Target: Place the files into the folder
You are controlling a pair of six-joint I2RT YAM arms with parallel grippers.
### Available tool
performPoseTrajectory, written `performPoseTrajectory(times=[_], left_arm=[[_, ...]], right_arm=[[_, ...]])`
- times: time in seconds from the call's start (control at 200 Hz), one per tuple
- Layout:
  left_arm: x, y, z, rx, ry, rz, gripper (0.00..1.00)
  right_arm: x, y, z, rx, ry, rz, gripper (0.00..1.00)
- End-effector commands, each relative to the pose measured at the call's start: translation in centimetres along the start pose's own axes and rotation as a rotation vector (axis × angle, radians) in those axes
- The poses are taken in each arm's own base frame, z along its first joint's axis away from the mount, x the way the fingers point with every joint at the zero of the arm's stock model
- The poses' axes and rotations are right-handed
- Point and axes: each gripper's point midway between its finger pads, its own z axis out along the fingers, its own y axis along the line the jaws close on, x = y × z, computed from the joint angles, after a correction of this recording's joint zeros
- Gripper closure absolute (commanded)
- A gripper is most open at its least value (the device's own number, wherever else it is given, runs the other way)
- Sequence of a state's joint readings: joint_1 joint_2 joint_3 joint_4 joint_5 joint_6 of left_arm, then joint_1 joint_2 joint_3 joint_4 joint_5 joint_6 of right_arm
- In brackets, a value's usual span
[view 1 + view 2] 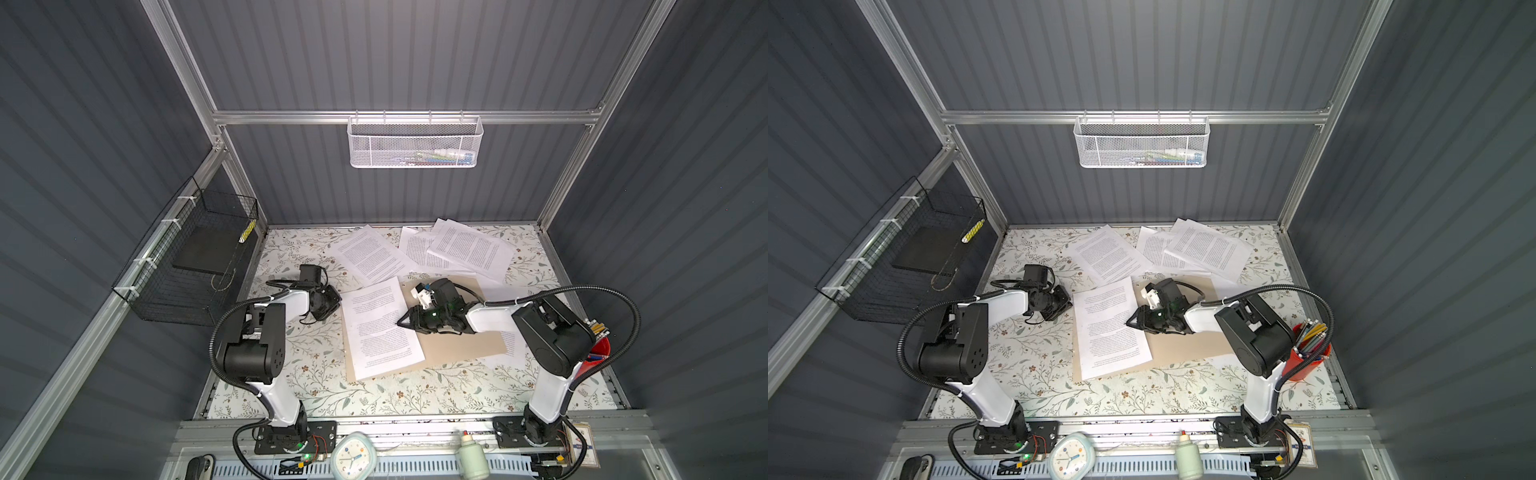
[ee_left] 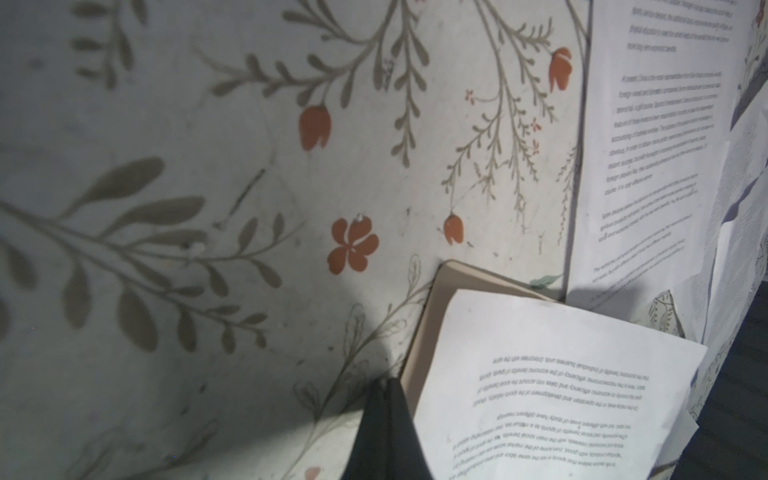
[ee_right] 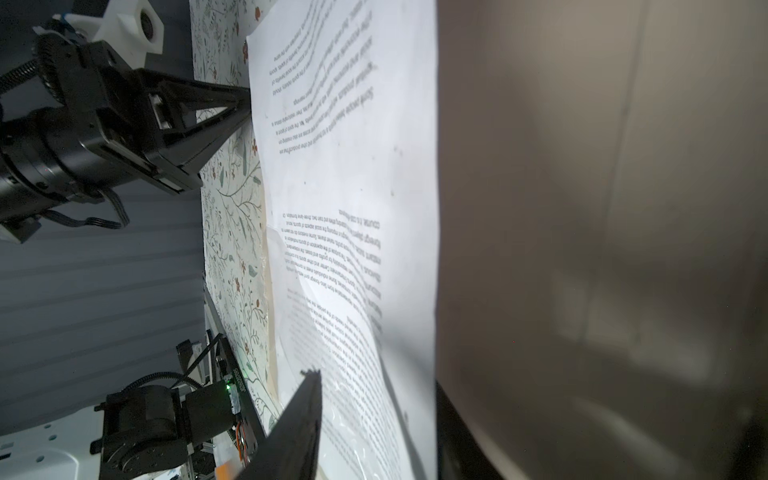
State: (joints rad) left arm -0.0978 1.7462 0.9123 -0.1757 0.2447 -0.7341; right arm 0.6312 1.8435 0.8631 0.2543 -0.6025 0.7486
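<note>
The tan folder lies flat mid-table. One printed sheet of the files rests on its left half. More files lie scattered behind it. My right gripper hovers low over that sheet's right edge, fingers apart, with the edge running between them and nothing gripped. My left gripper is shut and empty, its tip on the tablecloth beside the folder's far left corner.
A black wire basket holding a black pad hangs on the left wall. A white mesh basket hangs on the back rail. A red pencil cup stands behind the right arm. A clock and a bottle sit at the front.
</note>
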Motion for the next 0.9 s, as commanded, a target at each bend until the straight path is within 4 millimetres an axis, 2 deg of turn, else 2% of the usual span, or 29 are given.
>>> performPoseTrajectory(times=[0.0,0.175,0.295,0.425,0.57,0.775,0.895], left_arm=[[5.4,5.7,0.9,-0.184,0.191,-0.054,1.0],[5.1,4.6,-1.0,-0.156,0.19,0.0,1.0],[5.6,4.1,-2.8,-0.143,0.193,0.028,1.0],[6.5,4.5,-5.0,-0.158,0.174,0.041,1.0],[9.4,5.3,-6.2,-0.137,0.223,0.039,1.0],[13.9,6.2,-7.2,-0.121,0.294,0.067,1.0],[15.4,6.8,-7.3,-0.134,0.302,0.065,1.0]], right_arm=[[1.6,-0.6,-0.4,0.019,0.042,0.006,0.65],[2.8,-1.3,-1.0,0.031,0.048,0.021,0.68],[3.5,-1.7,-1.6,0.044,0.049,0.022,0.7],[3.8,-1.9,-1.5,0.037,0.053,0.028,0.85],[3.9,-1.7,-1.3,0.019,0.055,0.034,0.93],[4.1,-1.6,-1.4,0.007,0.053,0.035,0.97],[4.1,-1.4,-1.4,0.0,0.054,0.037,0.98]])
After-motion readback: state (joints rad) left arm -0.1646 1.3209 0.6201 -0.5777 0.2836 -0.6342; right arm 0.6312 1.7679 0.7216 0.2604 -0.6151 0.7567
